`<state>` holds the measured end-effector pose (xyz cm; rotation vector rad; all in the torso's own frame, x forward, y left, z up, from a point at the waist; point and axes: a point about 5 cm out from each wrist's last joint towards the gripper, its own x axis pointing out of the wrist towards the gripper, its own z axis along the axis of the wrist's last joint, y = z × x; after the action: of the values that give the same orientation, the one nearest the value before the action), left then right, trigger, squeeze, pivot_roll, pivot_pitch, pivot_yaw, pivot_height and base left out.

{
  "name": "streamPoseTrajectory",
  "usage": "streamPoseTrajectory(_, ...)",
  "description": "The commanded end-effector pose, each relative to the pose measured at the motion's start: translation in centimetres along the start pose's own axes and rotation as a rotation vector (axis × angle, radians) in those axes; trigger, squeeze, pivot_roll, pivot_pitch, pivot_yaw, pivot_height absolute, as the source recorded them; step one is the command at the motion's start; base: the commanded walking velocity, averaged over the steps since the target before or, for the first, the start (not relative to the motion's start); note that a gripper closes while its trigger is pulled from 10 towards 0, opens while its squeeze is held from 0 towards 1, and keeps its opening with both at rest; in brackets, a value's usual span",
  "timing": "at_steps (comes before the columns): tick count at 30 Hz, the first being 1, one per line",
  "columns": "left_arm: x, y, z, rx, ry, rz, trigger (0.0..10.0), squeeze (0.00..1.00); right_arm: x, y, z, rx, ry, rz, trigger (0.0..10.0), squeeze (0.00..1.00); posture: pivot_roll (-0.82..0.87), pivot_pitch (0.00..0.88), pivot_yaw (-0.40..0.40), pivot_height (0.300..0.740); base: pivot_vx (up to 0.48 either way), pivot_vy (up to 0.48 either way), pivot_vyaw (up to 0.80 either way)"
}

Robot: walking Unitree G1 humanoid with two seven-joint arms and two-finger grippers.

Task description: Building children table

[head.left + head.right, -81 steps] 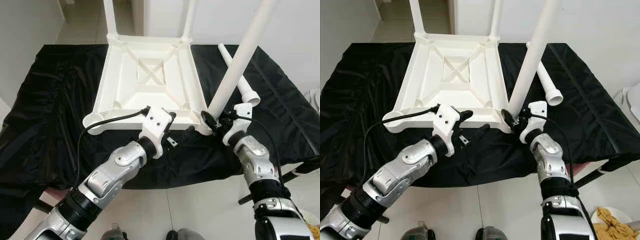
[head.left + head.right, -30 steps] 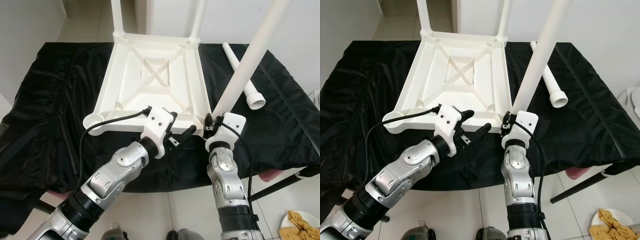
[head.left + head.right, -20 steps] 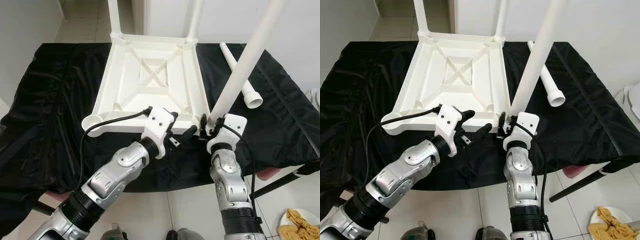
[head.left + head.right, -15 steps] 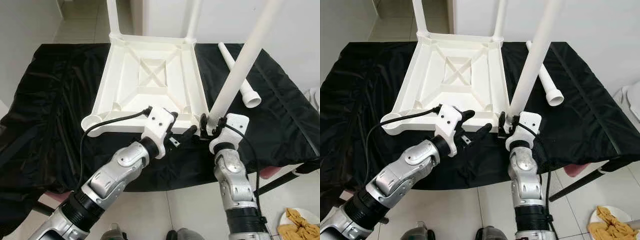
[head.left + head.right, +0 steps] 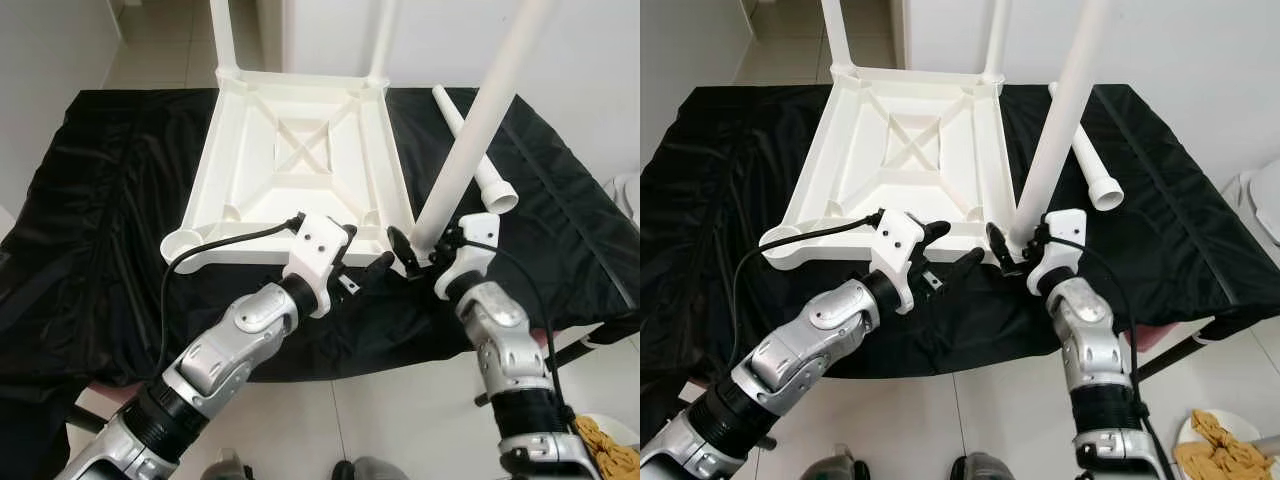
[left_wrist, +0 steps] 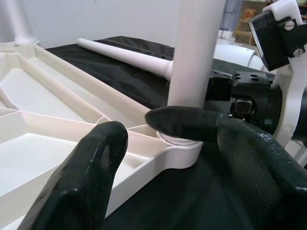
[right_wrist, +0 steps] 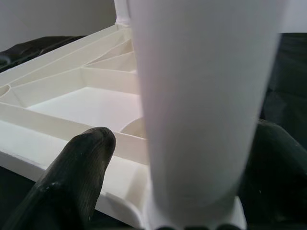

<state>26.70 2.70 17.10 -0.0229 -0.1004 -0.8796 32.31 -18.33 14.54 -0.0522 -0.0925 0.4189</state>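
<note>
Currently we see upturned white plastic tabletop (image 5: 300, 160) on black cloth (image 5: 100, 200); right gripper (image 5: 418, 251) open around white tube leg (image 5: 475, 130) standing in near-right corner socket; left gripper (image 5: 362, 268) spread, just beside.

From the head, your two eye views look forward and down from above on the upturned white tabletop (image 5: 300, 150) lying on the black cloth (image 5: 100, 200), sharing nearly the same scene with a slight sideways offset. Your left wrist view looks low along its fingers (image 6: 86, 177) across the tabletop's near corner at the upright leg (image 6: 196, 57). Your right wrist view faces that same leg (image 7: 201, 96) and corner socket from very close.
</note>
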Motion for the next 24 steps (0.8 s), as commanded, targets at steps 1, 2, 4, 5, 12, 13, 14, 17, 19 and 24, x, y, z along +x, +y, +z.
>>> streamPoseTrajectory(1,-0.2,-1.1,0.0,0.012,0.001,-0.255,10.0,0.00,-0.2,-1.0,-0.2,0.006,0.003,0.026,10.0,0.00,-0.01,0.052,-0.025,0.740,0.000,0.000,0.00)
streamPoseTrajectory(2,-0.2,-1.1,0.0,0.012,0.001,-0.255,10.0,0.00,-0.2,-1.0,-0.2,0.006,0.003,0.026,10.0,0.00,-0.01,0.052,-0.025,0.740,0.000,0.000,0.00)
streamPoseTrajectory(4,-0.2,-1.1,0.0,0.014,0.002,-0.253,10.0,0.00,-0.1,-1.9,-0.1,0.005,0.014,0.066,10.0,0.00,-0.01,0.051,-0.024,0.740,0.000,0.000,0.00)
streamPoseTrajectory(5,-0.2,-1.1,0.0,0.014,0.002,-0.253,10.0,0.00,-0.1,-1.9,-0.1,0.005,0.014,0.066,10.0,0.00,-0.01,0.051,-0.024,0.740,0.000,0.000,0.00)
streamPoseTrajectory(12,-0.3,-1.0,0.1,0.016,0.003,-0.250,10.0,0.00,0.1,-2.8,-0.6,-0.026,0.062,0.132,10.0,0.00,0.00,0.050,-0.020,0.740,0.000,0.000,0.00)
streamPoseTrajectory(13,-0.3,-1.0,0.1,0.016,0.003,-0.250,10.0,0.00,0.1,-2.8,-0.6,-0.026,0.062,0.132,10.0,0.00,0.00,0.050,-0.020,0.740,0.000,0.000,0.00)
streamPoseTrajectory(14,-0.3,-0.9,0.1,0.017,0.003,-0.250,10.0,0.00,0.3,-3.0,-0.7,-0.040,0.074,0.158,9.0,0.00,0.00,0.049,-0.019,0.740,0.000,0.000,0.00)
streamPoseTrajectory(17,-0.3,-0.9,0.1,0.017,0.003,-0.250,10.0,0.00,0.5,-3.0,-0.9,-0.034,0.078,0.191,0.0,0.00,0.00,0.047,-0.018,0.740,0.000,0.000,0.00)
streamPoseTrajectory(19,-0.3,-0.9,0.1,0.018,0.003,-0.250,10.0,0.00,0.6,-3.0,-1.0,-0.029,0.077,0.206,0.0,0.00,0.00,0.047,-0.018,0.740,0.000,0.000,0.00)
streamPoseTrajectory(24,-0.3,-0.9,0.1,0.017,0.003,-0.251,10.0,0.00,0.6,-3.0,-1.2,-0.023,0.080,0.223,0.0,0.00,0.00,0.047,-0.017,0.740,0.000,0.000,0.00)
